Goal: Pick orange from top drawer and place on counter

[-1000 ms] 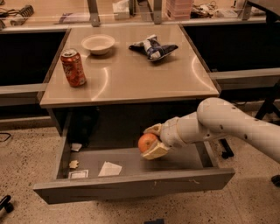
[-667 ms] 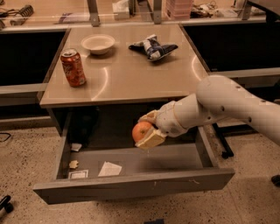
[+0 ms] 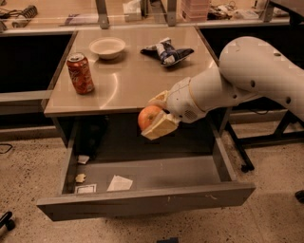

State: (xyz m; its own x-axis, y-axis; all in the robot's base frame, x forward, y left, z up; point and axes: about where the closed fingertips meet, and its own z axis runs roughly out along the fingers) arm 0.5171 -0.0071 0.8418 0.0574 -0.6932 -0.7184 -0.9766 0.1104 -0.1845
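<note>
My gripper (image 3: pixel 154 114) is shut on the orange (image 3: pixel 148 116), a small round fruit held between the pale fingers (image 3: pixel 160 127). It hangs in the air above the open top drawer (image 3: pixel 142 197), level with the front edge of the counter (image 3: pixel 128 80) and just in front of it. The white arm comes in from the right. The drawer is pulled out toward me, grey and shallow.
On the counter stand an orange-red soda can (image 3: pixel 80 73) at the left, a white bowl (image 3: pixel 107 47) at the back and a dark chip bag (image 3: pixel 166 51) at the back right. Paper scraps (image 3: pixel 118 182) lie in the drawer. A cluttered ledge (image 3: pixel 71 14) runs behind.
The gripper has lifted the orange up out of the drawer and moved it left, to the height of the counter's front edge.
</note>
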